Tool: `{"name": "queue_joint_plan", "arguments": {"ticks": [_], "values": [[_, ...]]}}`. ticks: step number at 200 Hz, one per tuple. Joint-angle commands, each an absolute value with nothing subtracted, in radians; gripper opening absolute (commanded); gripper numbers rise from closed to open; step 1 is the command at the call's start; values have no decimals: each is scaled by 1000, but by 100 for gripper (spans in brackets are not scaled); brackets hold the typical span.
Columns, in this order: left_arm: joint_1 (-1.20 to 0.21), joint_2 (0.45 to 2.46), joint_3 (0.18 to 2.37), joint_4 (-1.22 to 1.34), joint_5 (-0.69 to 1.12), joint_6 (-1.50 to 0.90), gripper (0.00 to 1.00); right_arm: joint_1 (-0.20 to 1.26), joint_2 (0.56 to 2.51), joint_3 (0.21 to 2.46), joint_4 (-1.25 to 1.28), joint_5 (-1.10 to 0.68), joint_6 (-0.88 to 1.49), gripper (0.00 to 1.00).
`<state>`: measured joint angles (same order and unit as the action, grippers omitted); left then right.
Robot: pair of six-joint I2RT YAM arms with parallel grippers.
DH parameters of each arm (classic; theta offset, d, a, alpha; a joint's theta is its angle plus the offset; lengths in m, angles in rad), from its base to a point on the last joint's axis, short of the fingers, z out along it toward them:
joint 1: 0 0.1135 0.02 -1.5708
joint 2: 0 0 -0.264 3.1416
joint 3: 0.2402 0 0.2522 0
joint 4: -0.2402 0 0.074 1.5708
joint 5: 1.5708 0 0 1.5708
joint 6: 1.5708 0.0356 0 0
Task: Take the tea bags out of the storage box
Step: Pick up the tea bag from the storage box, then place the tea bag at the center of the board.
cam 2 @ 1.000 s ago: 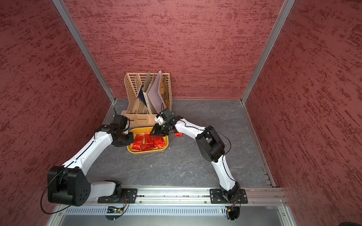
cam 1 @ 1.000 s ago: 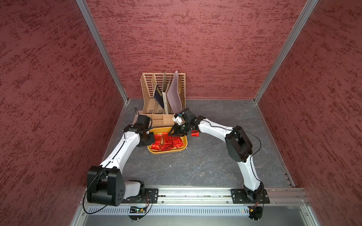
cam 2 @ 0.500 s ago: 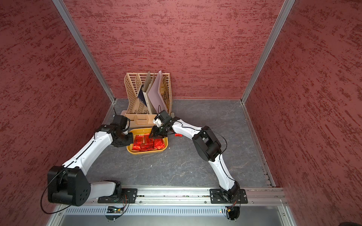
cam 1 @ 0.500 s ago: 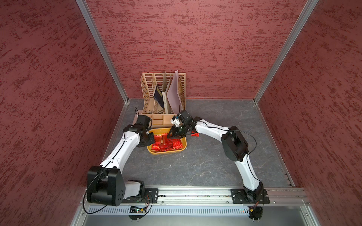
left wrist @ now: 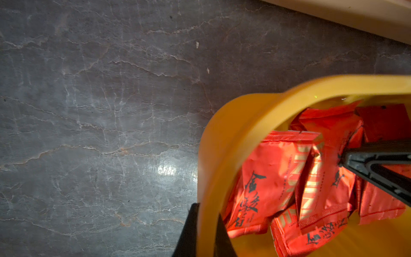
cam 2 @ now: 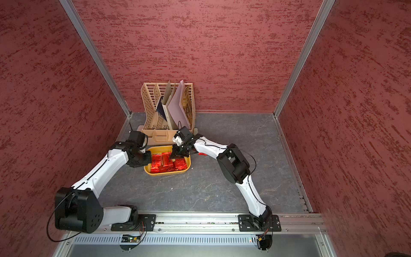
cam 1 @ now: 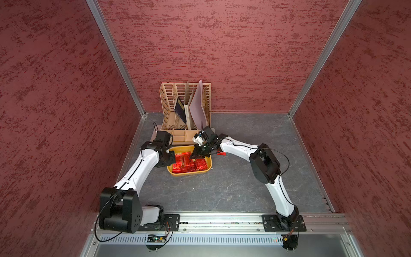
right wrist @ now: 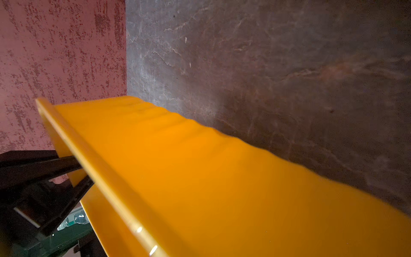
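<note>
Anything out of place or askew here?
One tea bag lies loose on the tabletop just right of the storage box, beside the right arm. The others sit jumbled inside. Papers in the slotted desk organizer lean sideways.

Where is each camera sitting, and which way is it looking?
Top views: high over the front rail, looking down and back at grey stone-look table, mustard-yellow plastic tub and red foil tea bags; white left arm and right arm show.
Left wrist: on the left arm, looking down at the tub's corner; left gripper clamps its rim, right gripper pokes in.
Right wrist: on the right arm, skimming the tub's rim toward a red wall; black fingers, likely the left gripper's, straddle it.
Both wrist views share tub and table.
</note>
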<state>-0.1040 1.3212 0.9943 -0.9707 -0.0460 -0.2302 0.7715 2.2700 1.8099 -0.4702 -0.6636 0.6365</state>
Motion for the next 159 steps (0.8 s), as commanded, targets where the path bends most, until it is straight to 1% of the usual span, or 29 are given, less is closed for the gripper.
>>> {"name": "queue_joint_plan", "arguments": {"ticks": [1, 48, 82, 102, 129, 159], "values": [[-107, 1321, 994, -937, -18, -232, 0, 778, 2195, 1817, -480, -668, 637, 0], [-108, 1318, 996, -939, -22, -233, 0, 764, 2084, 1804, -550, -628, 609, 0], [-108, 1312, 993, -939, -25, -235, 0, 707, 1994, 1773, -606, -618, 586, 0], [-109, 1310, 993, -939, -25, -235, 0, 631, 1928, 1703, -622, -601, 565, 0], [-110, 1308, 993, -938, -24, -235, 0, 478, 1850, 1525, -562, -630, 558, 0], [-109, 1307, 993, -939, -24, -235, 0, 327, 1871, 1429, -587, -644, 469, 0]]}}
